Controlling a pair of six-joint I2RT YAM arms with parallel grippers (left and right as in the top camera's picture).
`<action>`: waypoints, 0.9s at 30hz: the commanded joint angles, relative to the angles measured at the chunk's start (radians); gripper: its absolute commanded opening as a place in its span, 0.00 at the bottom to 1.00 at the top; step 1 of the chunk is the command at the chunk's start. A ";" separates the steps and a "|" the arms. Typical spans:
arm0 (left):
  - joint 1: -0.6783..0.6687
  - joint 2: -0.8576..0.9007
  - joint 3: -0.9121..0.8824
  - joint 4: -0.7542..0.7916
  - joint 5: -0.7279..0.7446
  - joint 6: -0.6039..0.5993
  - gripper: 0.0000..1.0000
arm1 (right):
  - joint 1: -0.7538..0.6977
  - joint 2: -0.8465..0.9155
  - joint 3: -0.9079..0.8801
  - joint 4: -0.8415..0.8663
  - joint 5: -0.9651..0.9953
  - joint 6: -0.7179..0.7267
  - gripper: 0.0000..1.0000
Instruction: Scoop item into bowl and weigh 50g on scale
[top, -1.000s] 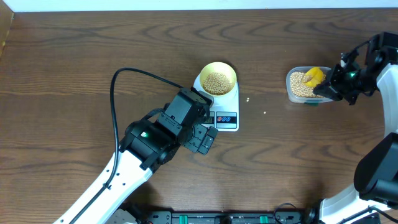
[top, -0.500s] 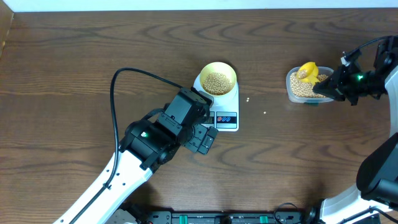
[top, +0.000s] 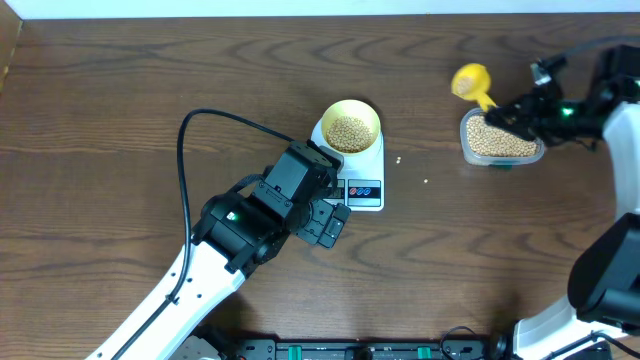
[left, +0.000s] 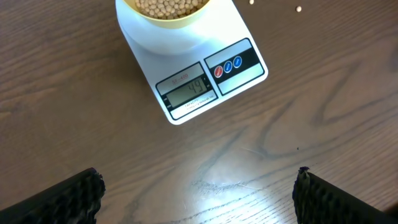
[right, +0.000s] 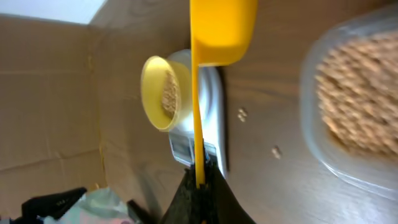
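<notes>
One scale (top: 372, 165), bowl (top: 350, 105) at far end, display (left: 186, 93) nearest.

Right claw (top: 507, 112) has apparently lifted the scoop (top: 468, 80) off the tub (top: 503, 160).

A yellow scoop (top: 468, 80) shows just beside a corner of the clear rectangular plastic tub (top: 503, 162), its handle slanting over the tub's rim. A black cable (top: 180, 170) loops across the dark wooden table (top: 120, 100), with brown cardboard (right: 50, 93) bordering one side
</notes>
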 joint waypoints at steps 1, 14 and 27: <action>0.003 0.000 0.023 -0.002 -0.002 0.009 0.99 | 0.089 -0.027 -0.001 0.061 -0.057 0.063 0.01; 0.003 0.000 0.023 -0.002 -0.002 0.009 0.99 | 0.309 -0.027 -0.001 0.190 -0.082 0.084 0.01; 0.003 0.000 0.023 -0.002 -0.002 0.009 0.99 | 0.441 -0.027 -0.001 0.196 0.104 0.053 0.01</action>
